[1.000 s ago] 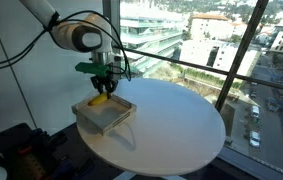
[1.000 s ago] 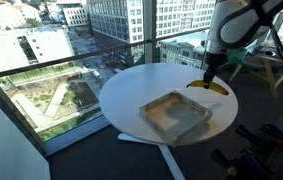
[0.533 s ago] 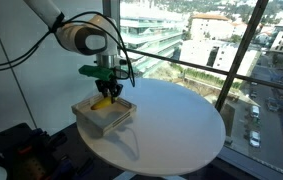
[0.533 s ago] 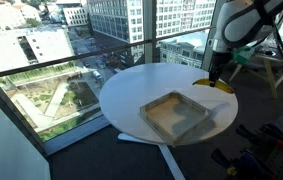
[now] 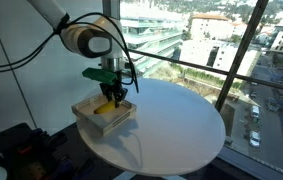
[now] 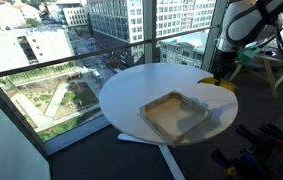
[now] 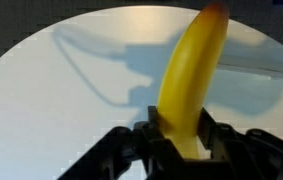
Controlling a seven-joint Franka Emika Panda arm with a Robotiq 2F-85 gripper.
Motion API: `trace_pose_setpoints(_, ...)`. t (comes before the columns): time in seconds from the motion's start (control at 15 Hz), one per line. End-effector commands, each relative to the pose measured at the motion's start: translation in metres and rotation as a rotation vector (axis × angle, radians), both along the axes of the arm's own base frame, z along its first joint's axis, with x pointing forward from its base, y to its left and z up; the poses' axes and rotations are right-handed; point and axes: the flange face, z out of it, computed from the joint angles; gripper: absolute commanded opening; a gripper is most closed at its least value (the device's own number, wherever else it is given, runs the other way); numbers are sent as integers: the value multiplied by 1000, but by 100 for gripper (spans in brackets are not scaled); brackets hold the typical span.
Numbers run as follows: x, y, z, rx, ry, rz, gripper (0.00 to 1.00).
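In an exterior view, left to right: a wooden tray (image 5: 85,108) sits at the left edge of the round white worktop (image 5: 181,120), just below the hand (image 5: 113,94). The hand hangs pointing down, clenched on a banana (image 5: 107,102). The yellow end sticks out under the fingers and overlaps the tray's inside floor from this angle. The bare worktop runs off to the right of the hand, with windows (image 5: 231,50) behind it.

In an exterior view that sorts out the overlap: the tray (image 6: 149,118) lies left of the hand and nearer the camera, apart from it. The hand (image 6: 221,72) is over the worktop's right rim. The banana (image 6: 222,85) is directly under it, roughly level, above white surface and beside the tray rather than over it. The banana is clear of the worktop.

Wrist view: white worktop (image 7: 61,100) fills the left, with the arm's shadow across it. The banana (image 7: 193,70) runs away from the hand, up and slightly right. Its middle is pinched between both fingers (image 7: 151,130).
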Motion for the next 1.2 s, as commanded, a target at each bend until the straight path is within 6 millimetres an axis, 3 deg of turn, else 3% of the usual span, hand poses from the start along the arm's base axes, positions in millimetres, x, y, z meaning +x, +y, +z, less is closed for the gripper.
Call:
trace_pose_setpoints(0.0, 0, -17, 1, -4, -14, -15, 16)
trace_pose_setpoints(1.13, 39, -82, -24, -17, -21, -82, 16)
